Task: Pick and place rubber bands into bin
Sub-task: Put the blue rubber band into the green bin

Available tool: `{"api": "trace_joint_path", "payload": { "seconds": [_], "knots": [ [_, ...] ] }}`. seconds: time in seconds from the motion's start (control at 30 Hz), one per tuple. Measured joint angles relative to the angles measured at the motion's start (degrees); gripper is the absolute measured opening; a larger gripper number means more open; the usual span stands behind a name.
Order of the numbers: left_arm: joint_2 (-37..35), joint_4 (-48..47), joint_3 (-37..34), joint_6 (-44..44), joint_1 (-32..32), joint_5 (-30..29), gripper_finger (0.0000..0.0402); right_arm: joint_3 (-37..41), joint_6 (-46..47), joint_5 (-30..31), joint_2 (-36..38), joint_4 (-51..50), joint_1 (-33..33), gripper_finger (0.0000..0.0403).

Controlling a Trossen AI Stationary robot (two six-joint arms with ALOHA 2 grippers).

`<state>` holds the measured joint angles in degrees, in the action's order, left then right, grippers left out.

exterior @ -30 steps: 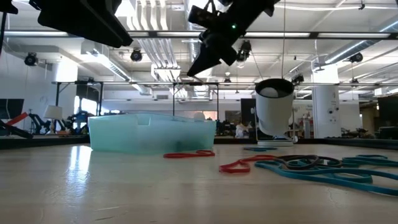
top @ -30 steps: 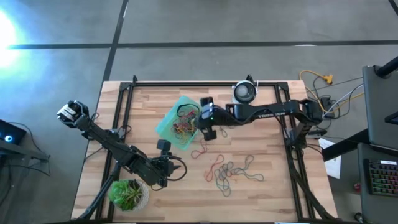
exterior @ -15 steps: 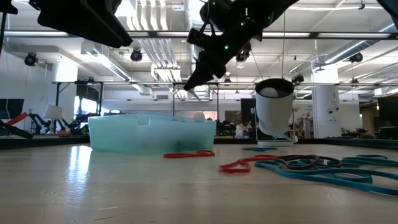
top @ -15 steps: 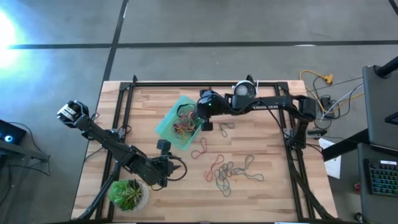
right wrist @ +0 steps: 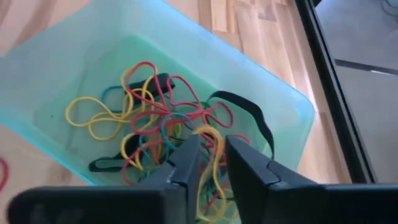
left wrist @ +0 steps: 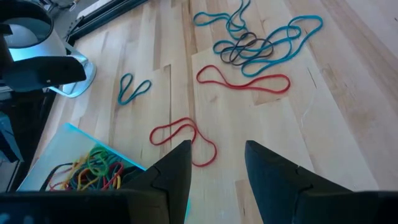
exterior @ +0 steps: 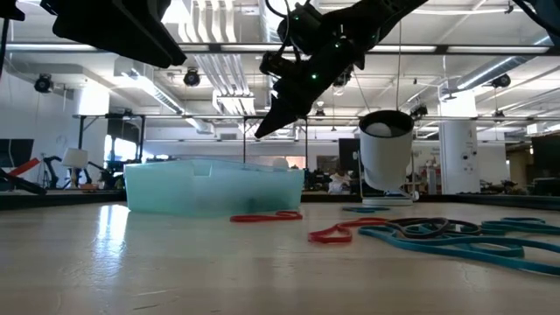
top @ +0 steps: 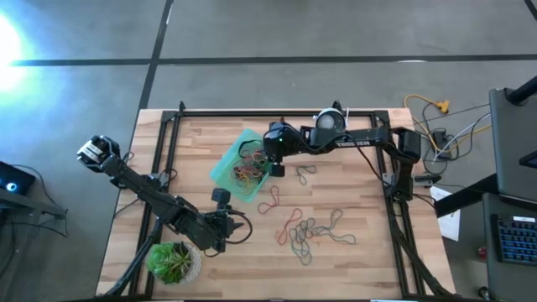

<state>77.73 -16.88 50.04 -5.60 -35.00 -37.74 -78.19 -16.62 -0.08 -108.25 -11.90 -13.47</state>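
Observation:
The teal bin (top: pixel 221 173) sits at the table's middle left and holds several rubber bands (right wrist: pixel 149 118) in red, yellow, teal and black. My right gripper (right wrist: pixel 213 146) hangs over the bin's right part (top: pixel 270 164), clear above its rim (exterior: pixel 260 133). Its fingers stand slightly apart, and a yellow band (right wrist: pixel 209 134) shows in the gap. More bands lie loose on the wood: a tangled pile (top: pixel 315 231), red loops (left wrist: pixel 183 137) and a teal one (left wrist: pixel 134 88). My left gripper (left wrist: pixel 217 158) waits open near the front left (top: pixel 237 224). My right gripper points slanting down into the bin from the table's right. A yellow band's upper loop (right wrist: pixel 205 132) lies in the gap between its fingertips, with the rest of the band down among the bands in the bin. Whether a finger touches it, I cannot tell.
A white-and-black round device (top: pixel 330 124) stands at the far edge, right of the bin. A potted plant (top: pixel 172 262) sits at the front left corner. Black frame rails (top: pixel 168 134) border the table's sides and far edge. Bare wood lies along the near edge.
My right gripper has swung toward the table's far-left, from beside the bin's right edge to over the bin, sinking and rolling a little. The bin and the loose bands have stayed in place.

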Motion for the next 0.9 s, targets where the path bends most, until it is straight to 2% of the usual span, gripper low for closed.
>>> {"api": "trace_joint_path", "payload": {
  "seconds": [0.13, 0.3, 0.57, 0.9],
  "knots": [
    [0.00, 0.03, -0.04, 0.00, 0.00, 0.00, 0.0135, 0.00, 0.15, -0.04, 0.01, -0.61, -0.06, 0.0109],
    [0.00, 0.07, -0.28, 0.00, 0.00, 0.01, 0.0135, 0.00, -1.29, -3.53, 1.58, -9.92, 0.80, 0.0133],
    [0.00, 1.70, -0.90, -0.02, 0.02, 0.01, 0.0135, 0.00, 3.88, -8.36, 3.51, -27.35, 5.50, 0.0136],
    [0.02, 3.73, -1.16, -0.01, 0.04, 0.02, 0.0135, 0.17, 11.03, -9.11, 4.07, -39.92, 14.93, 0.0119]
  ]
}}
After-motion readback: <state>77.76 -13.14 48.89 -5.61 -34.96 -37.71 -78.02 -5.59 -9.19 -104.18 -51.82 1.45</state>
